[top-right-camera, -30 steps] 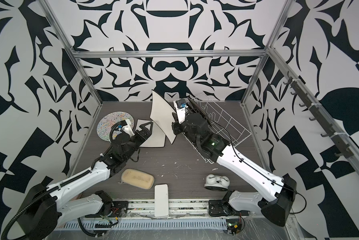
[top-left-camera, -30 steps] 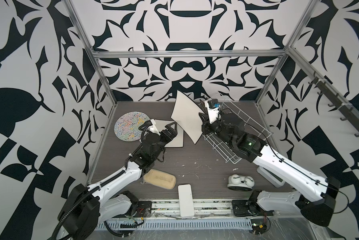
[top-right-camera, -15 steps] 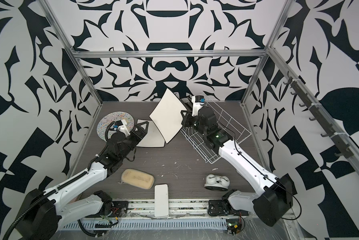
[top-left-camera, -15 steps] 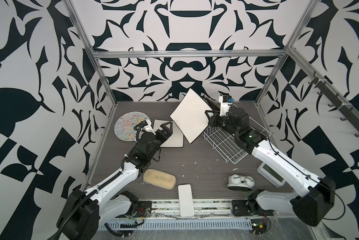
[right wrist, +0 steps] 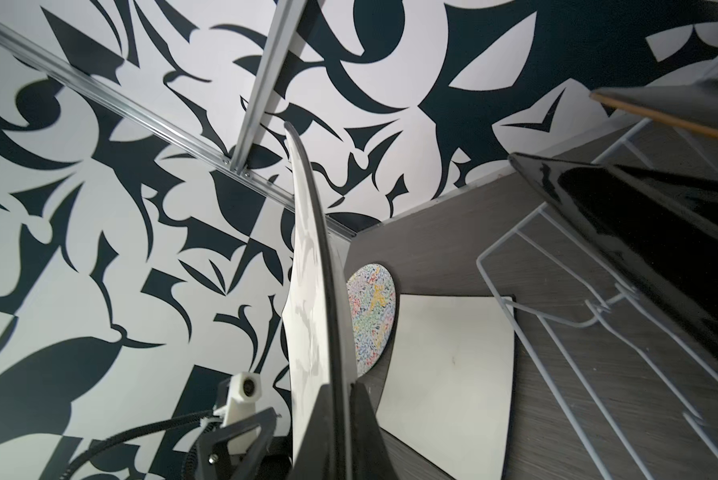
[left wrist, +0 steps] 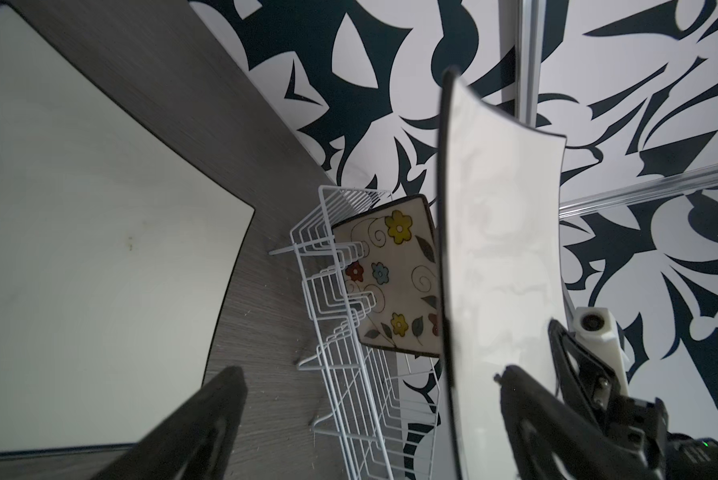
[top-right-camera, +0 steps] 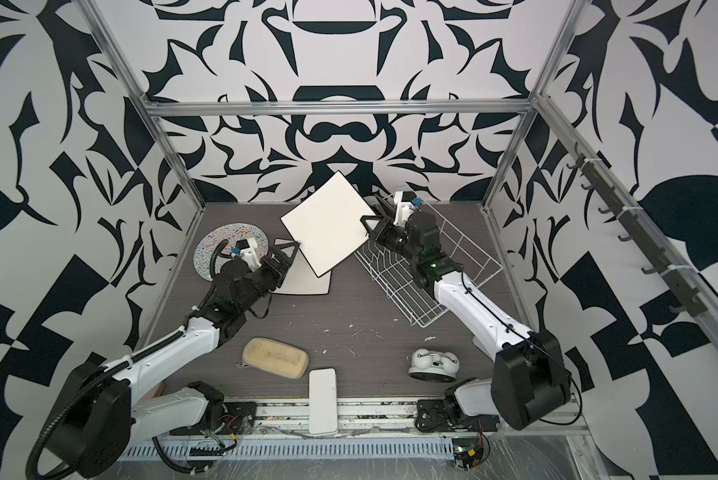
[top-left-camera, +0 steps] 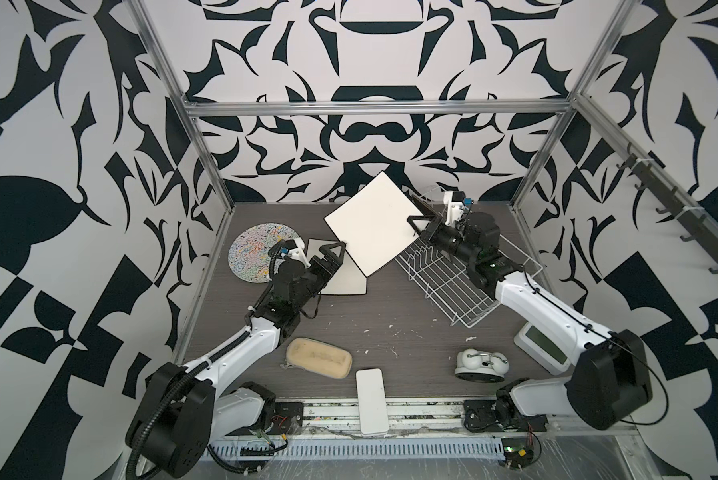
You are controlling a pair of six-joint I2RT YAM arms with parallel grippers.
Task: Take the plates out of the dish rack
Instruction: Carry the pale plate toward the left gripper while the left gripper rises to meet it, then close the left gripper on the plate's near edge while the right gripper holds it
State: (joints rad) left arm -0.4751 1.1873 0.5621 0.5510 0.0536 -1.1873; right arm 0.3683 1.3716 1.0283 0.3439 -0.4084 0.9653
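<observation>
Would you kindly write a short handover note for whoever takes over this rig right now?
Right hand: shut on a white square plate, held tilted in the air beside the dish rack.
Left hand: open, empty, over a second white square plate lying flat on the table.
Done: that plate and the round squiggle plate are out.
Left: set down the held plate; a flowered plate and at least one dark plate stand in the rack.

Top cams high, down; wrist cams close, sharing white plate [left wrist: 502,249]
</observation>
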